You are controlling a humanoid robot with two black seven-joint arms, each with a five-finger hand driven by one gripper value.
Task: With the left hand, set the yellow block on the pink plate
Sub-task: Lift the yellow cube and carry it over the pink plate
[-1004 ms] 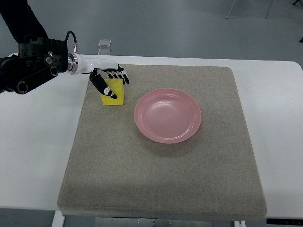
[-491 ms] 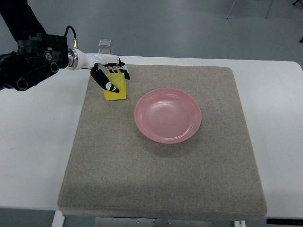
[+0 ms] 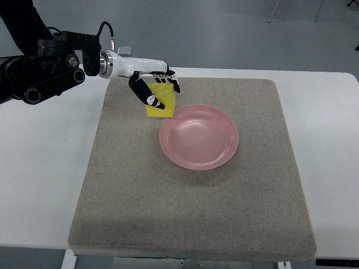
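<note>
1. Grey floor fills the far part of the view, and two thin metal legs (image 3: 274,11) show at the far right.
2. On the near side of it stands a white table (image 3: 39,168), and a grey felt mat (image 3: 190,196) covers most of its middle.
3. On the mat, a little to the right of centre, lies the pink plate (image 3: 199,136); nothing is inside it.
4. Between the yellow block (image 3: 161,98) and the plate no other thing stands.
5. From the left edge comes the left arm, black and then white, and the left hand (image 3: 152,87) closes its fingers (image 3: 150,98) around the yellow block.
6. The block is tilted and is at the far-left rim of the plate, partly over it.
7. One small clear object (image 3: 124,50) shows on the floor beyond the table's far edge, behind the arm.
</note>
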